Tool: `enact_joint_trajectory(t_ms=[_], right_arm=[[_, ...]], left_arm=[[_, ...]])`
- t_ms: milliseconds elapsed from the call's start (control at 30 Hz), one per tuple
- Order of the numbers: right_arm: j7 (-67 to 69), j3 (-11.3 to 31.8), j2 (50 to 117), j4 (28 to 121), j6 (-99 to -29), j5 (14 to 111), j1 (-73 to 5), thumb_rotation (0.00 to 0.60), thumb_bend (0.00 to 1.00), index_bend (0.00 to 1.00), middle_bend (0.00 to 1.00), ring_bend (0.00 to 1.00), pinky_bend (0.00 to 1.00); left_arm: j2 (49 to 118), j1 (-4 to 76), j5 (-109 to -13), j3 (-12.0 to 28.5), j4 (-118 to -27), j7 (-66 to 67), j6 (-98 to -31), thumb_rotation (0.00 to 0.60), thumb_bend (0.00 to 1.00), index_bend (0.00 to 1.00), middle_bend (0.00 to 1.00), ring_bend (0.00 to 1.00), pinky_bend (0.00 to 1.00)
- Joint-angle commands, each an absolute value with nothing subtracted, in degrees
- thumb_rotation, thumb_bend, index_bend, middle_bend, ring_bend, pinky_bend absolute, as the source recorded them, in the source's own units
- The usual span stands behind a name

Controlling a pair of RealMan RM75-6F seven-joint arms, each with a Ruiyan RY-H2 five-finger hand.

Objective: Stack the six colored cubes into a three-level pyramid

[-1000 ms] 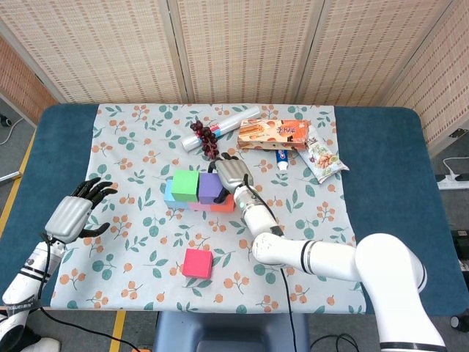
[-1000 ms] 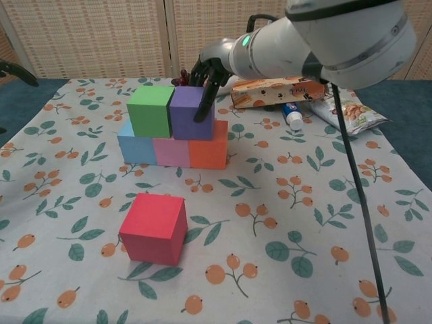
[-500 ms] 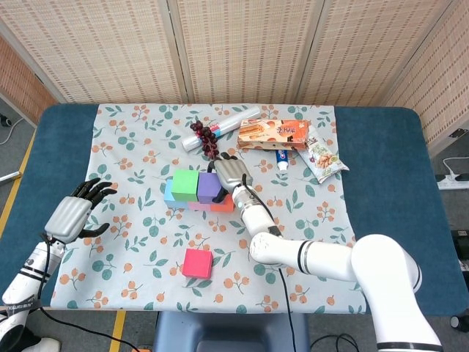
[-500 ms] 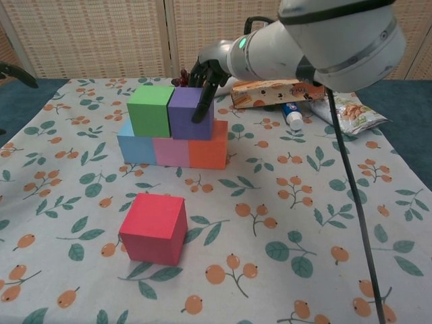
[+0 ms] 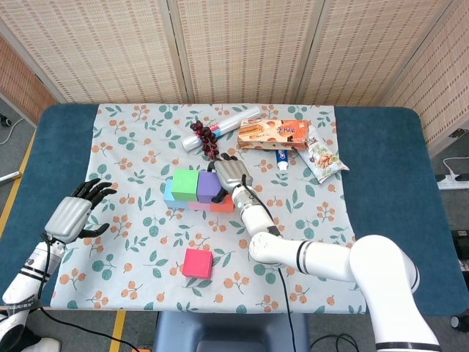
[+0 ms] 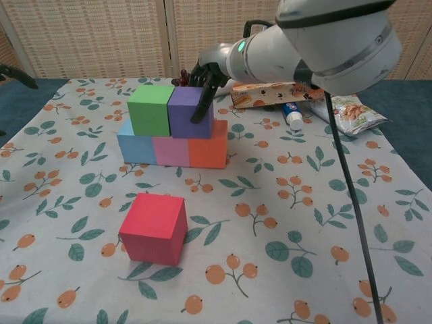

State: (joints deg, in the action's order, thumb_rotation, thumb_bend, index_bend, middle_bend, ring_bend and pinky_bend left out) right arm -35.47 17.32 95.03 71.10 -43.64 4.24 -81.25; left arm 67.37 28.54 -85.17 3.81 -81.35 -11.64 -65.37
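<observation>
While the right hand (image 6: 204, 84) keeps its fingers against the purple cube (image 6: 190, 112), the red cube (image 6: 154, 228) waits alone; left hand (image 5: 71, 213) hangs spread.

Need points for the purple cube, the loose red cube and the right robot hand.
purple cube (image 6: 183, 113): chest view, front face.
red cube (image 6: 154, 228): chest view, front face.
right robot hand (image 5: 231, 174): head view, back of the hand.

No readable text. Box (image 5: 272, 134), tube (image 5: 281, 157) and snack bag (image 5: 323, 158) near table's far edge carry print, too small and blurred to read.
</observation>
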Motion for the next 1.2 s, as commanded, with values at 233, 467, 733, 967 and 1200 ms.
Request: enact_joint_trajectory(t_ms=[233,467,733,967,1200], right_arm=[[-35.76,17.41,94.8,71.62,-43.7,4.29,-81.0,0.6,0.07,0.2,0.18,0.02,0.08],[-35.97,17.33,94.47,72.3,-43.74,4.36,-80.82,0.6,0.07,0.16,0.18,0.01,0.07],[-36.13,17.36,94.35,73.19,-44.08,4.37,-80.77,0.6,0.07,0.15,0.18,0.01,0.07],[-36.2,17.29,93.98,74.05,-44.5,4.64,-80.62,0.6,0.07,0.09,0.16,0.0,0.04],[-34.5,17.85,91.56,77.9,-45.33,7.53,-79.07,0.6,0.07,0.0,0.05,0.0,0.0]], left_arm=[[67.47,28.58,-85.28,3.82,-81.28,-11.74,-65.36,0.6,0.28,0.19,0.1,0.03,0.11],[67.56,28.57,-85.35,3.75,-81.27,-11.82,-65.33,0.6,0.28,0.19,0.1,0.03,0.11],[67.72,28.53,-85.39,3.74,-81.09,-12.01,-65.41,0.6,0.28,0.19,0.1,0.03,0.11],[67.73,28.48,-85.34,3.73,-80.94,-12.29,-65.38,0.6,0.28,0.19,0.1,0.03,0.11],[67.67,28.5,-85.45,3.75,-80.92,-12.46,-65.45,0.6,0.28,0.19,0.1,0.03,0.11]])
